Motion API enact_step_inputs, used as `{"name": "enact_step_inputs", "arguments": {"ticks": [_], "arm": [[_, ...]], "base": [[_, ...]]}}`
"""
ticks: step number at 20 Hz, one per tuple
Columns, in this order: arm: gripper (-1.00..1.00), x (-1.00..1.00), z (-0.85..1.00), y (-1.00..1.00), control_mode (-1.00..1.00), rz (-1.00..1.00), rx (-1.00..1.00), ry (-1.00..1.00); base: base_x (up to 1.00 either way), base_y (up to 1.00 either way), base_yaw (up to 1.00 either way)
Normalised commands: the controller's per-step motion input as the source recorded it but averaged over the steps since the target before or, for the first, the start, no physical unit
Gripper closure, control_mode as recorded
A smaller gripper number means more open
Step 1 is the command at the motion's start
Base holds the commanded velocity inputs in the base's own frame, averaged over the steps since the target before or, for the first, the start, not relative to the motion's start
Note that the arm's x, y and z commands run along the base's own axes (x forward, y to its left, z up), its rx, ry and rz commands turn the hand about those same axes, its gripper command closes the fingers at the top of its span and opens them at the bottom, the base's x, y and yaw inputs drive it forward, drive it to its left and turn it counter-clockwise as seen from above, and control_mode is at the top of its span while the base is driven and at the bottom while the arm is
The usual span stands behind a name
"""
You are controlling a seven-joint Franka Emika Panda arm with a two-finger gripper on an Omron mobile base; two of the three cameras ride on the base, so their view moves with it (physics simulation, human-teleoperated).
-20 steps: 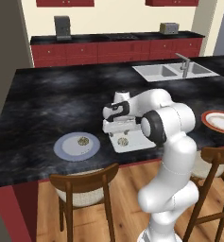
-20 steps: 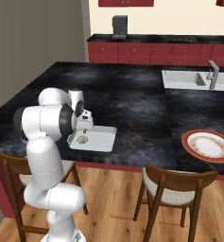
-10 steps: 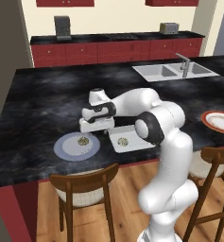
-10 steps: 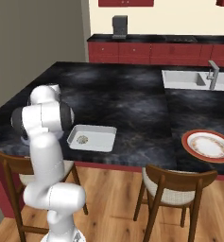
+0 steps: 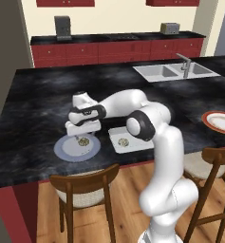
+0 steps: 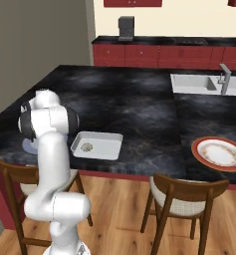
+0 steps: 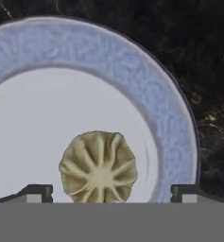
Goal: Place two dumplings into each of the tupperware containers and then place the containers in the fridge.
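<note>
So I had the arm reached way out left over the black marbled worktop (image 5: 38,95), with the pincer (image 5: 83,136) hanging right above the round pale blue-grey plate (image 5: 66,151), fingers spread wide with nothing between them. From the hand camera, one small pleated beige-green dumpling (image 7: 98,167) sat on the plate's white middle, lined up between the two dark fingertips (image 7: 34,193). Just beside the plate to the right was a shallow rectangular white plastic tupperware container (image 5: 138,142) with one mottled dumpling in it (image 5: 123,141). Further right near the worktop edge sat a round red-rimmed plate (image 6: 220,153), well apart from the rest, and the steel sink (image 5: 171,71) was behind it all.
</note>
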Motion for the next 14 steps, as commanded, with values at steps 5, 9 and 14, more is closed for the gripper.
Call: {"name": "enact_step_inputs", "arguments": {"ticks": [5,9,14], "arm": [[-1.00,0.00,-0.33,0.06,-1.00,0.00,0.00,0.07],[-1.00,0.00,-0.26,0.00,-1.00,0.00,0.00,0.06],[1.00,0.00,-0.26,0.00,-1.00,0.01,0.00,0.08]], "base": [[0.00,0.00,0.00],[0.00,0.00,0.00],[0.00,0.00,0.00]]}}
